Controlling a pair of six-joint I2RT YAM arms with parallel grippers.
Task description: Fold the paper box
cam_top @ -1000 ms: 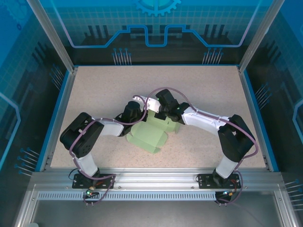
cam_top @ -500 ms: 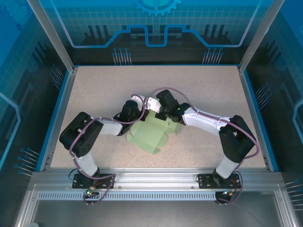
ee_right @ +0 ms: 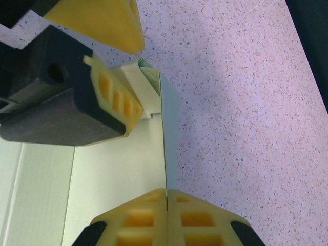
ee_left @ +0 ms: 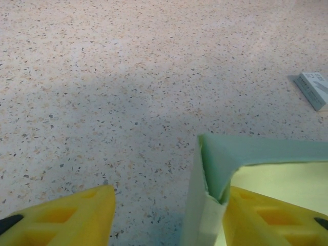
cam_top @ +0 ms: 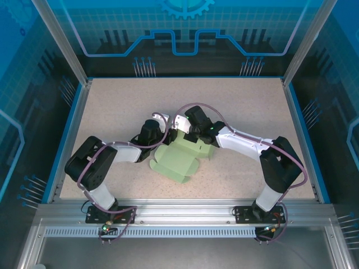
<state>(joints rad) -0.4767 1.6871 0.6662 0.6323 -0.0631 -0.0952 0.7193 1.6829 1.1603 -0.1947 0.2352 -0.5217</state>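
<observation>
1. Box [cam_top: 179,161] sits mid-counter [cam_top: 112,101], just ahead of the arm bases. It is part-folded, with flat panels on the near side and one wall [ee_right: 170,143] raised along the far edge.
2. Right fingers [ee_right: 167,205] are together, clamped on the wall's top edge. The thin edge runs straight into the seam between them, and the wall stands close to upright.
3. Left fingers [ee_right: 115,100] are apart, holding nothing. They straddle the wall's end corner [ee_left: 218,154], one finger inside over the box floor, the other outside over bare counter. The corner lies close against the inside finger; I cannot tell if they touch.
4. My read of the step: squaring up this far wall and its corner fold, with the right fingers as anchor and the left fingers free to take a fresh hold.
5. To do it well:
   - Keep the right pinch steady and light. Thin board will likely dent or buckle if squeezed or dragged.
   - Close the left fingers only once the corner lies square between them.
   - Bend along the crease, not across it, and keep the floor panel flat on the counter.
</observation>
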